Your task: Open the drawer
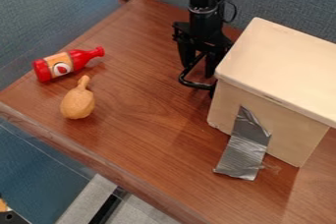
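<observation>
Hooking the black handle (pixel 191 85), the gripper (pixel 198 70), fingers apart, should pull slowly and level toward the view's upper left, without twisting. The wooden drawer unit (pixel 279 68) stands at the right of the table (pixel 141 134), handle side facing upper left, its long axis seemingly slanting to lower right.

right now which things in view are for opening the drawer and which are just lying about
For the job:
wooden box
black handle beside it
gripper

Just lying about:
red bottle
brown drumstick-shaped toy
silver tape on the box
</observation>
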`<move>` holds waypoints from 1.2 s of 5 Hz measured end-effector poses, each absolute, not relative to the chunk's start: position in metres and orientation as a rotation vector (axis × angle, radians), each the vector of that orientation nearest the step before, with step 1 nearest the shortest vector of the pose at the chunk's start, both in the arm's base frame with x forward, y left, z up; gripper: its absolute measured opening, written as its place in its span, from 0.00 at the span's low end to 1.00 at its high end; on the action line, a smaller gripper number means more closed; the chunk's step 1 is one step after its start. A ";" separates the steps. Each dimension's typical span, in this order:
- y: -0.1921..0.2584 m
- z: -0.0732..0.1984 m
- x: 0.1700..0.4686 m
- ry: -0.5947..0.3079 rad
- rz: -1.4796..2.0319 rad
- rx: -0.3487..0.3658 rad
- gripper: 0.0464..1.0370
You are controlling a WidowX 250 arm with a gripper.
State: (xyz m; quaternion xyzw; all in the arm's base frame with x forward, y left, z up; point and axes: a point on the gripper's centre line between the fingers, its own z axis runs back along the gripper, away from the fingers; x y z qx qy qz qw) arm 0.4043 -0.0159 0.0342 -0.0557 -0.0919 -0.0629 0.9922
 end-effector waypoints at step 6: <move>0.014 0.038 0.409 -0.120 -0.090 -0.088 0.10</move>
